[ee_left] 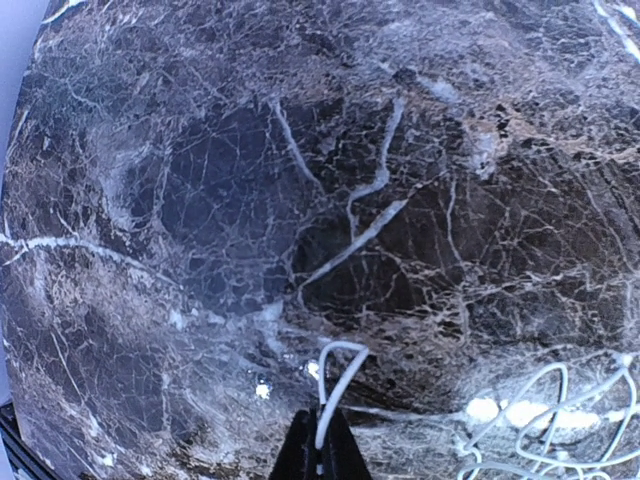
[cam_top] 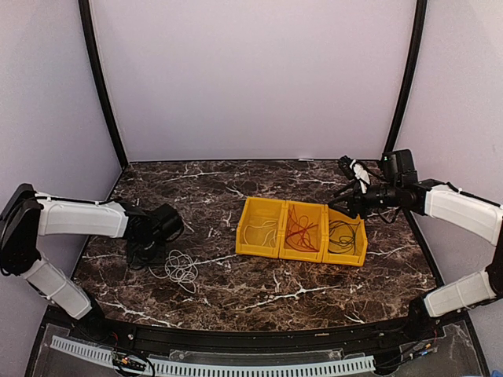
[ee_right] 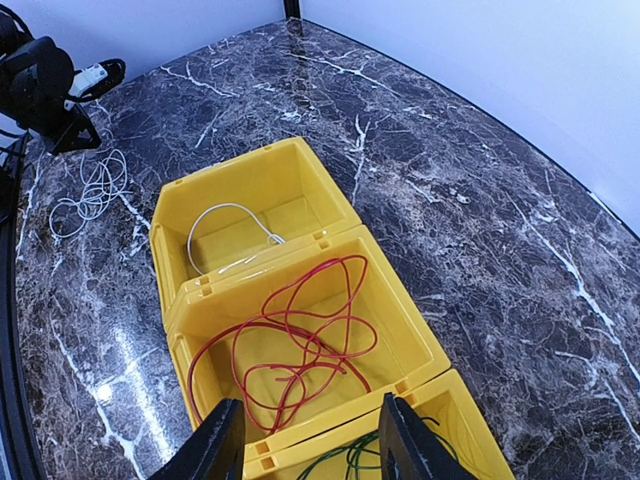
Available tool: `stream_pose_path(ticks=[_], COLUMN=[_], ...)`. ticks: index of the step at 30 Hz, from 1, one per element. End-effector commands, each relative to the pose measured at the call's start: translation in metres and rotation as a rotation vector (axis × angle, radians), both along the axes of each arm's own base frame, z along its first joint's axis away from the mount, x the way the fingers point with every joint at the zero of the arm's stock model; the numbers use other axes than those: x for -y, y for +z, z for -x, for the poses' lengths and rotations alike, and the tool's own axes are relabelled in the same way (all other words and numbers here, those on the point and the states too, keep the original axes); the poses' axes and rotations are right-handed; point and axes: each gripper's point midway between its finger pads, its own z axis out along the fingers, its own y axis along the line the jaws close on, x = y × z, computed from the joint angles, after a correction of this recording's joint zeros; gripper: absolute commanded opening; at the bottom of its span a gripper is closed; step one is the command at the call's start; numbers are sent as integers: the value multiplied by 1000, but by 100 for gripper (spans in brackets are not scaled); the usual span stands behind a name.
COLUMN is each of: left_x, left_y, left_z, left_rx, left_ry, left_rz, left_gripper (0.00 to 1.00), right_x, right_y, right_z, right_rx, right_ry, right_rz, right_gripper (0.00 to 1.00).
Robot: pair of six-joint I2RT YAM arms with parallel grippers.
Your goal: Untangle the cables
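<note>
A loose white cable bundle (cam_top: 181, 269) lies on the marble table left of the bins. My left gripper (cam_top: 148, 258) is low at the table and shut on a strand of it; in the left wrist view the white strand (ee_left: 345, 385) loops out of the closed jaws of the gripper (ee_left: 322, 445). Another white cable (ee_right: 235, 232) lies in the left yellow bin (cam_top: 259, 250). The red cable (ee_right: 300, 340) fills the middle bin (cam_top: 302, 255). A dark cable (cam_top: 343, 234) lies in the right bin. My right gripper (ee_right: 315, 450) is open and empty above the bins.
The three yellow bins stand side by side at the table's middle right. Dark curved posts (cam_top: 98, 78) rise at the back corners. The left arm (ee_right: 45, 80) shows at the far left of the right wrist view.
</note>
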Motion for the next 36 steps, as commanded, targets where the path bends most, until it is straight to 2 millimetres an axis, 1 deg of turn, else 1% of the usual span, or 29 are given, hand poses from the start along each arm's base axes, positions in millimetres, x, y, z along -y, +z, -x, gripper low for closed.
stream_pose_path(ticks=[1, 3, 5, 6, 7, 8, 9, 10, 11, 12, 13, 14, 16, 17, 19, 21, 24, 25, 28, 30, 32, 33, 34, 35, 36], left_x=[11, 21, 36, 44, 52, 58, 63, 68, 72, 78, 80, 85, 91, 94, 98, 103, 106, 106, 104, 103, 102, 101, 100, 99, 99], left_y=[39, 66, 96, 118, 128, 149, 159, 177, 185, 200, 206, 216, 230, 235, 248, 259, 268, 271, 274, 279, 286, 293, 297, 307, 311], left_z=[-20, -29, -36, -42, -42, -44, -44, -45, -43, -42, -42, -41, -39, -39, -39, -38, -37, -36, -35, -34, -33, -32, -32, -31, -31], left_rx=[106, 171, 243, 307, 325, 385, 403, 452, 464, 496, 506, 523, 543, 554, 580, 602, 620, 625, 633, 643, 658, 674, 683, 701, 709], left_ry=[-79, -113, -182, -221, -251, -288, -314, -348, -375, -413, -429, -459, -491, -497, -504, -511, -515, -517, -513, -514, -517, -518, -519, -521, -523], left_rz=[50, 105, 190, 240, 286, 328, 366, 396, 425, 454, 466, 491, 528, 542, 581, 617, 643, 645, 640, 642, 647, 651, 654, 659, 661], left_gripper=[0, 0, 0, 0, 0, 0, 0, 0, 0, 0, 0, 0, 0, 0, 0, 0, 0, 0, 0, 0, 0, 0, 0, 0, 0], right_x=[-11, -20, -37, -47, -60, -73, -87, -105, -118, -133, -147, -162, -192, -208, -237, -265, -304, -317, -344, -357, -368, -372, -376, -380, -384], right_y=[12, 13, 18, 21, 24, 24, 28, 31, 34, 39, 45, 53, 69, 82, 87, 81, 65, 52, 37, 27, 17, 10, 4, -1, -7], right_z=[2, 3, 7, 10, 14, 17, 22, 31, 36, 40, 44, 47, 51, 52, 58, 63, 73, 75, 81, 78, 72, 67, 63, 60, 61], right_rx=[28, 35, 57, 67, 76, 75, 85, 89, 87, 94, 99, 110, 120, 127, 102, 73, 10, -24, -69, -72, -80, -91, -103, -118, -136], right_ry=[35, 48, 84, 109, 143, 175, 212, 264, 293, 322, 351, 377, 416, 439, 490, 533, 590, 601, 621, 601, 577, 557, 540, 534, 538], right_rz=[-28, -17, 1, 12, 22, 36, 49, 58, 66, 68, 65, 53, 19, -11, -49, -75, -112, -115, -139, -141, -149, -147, -145, -146, -149], right_gripper=[48, 48, 48, 48, 48, 48, 49, 49, 50, 50, 51, 52, 54, 55, 59, 61, 64, 65, 68, 68, 63, 60, 54, 44, 34])
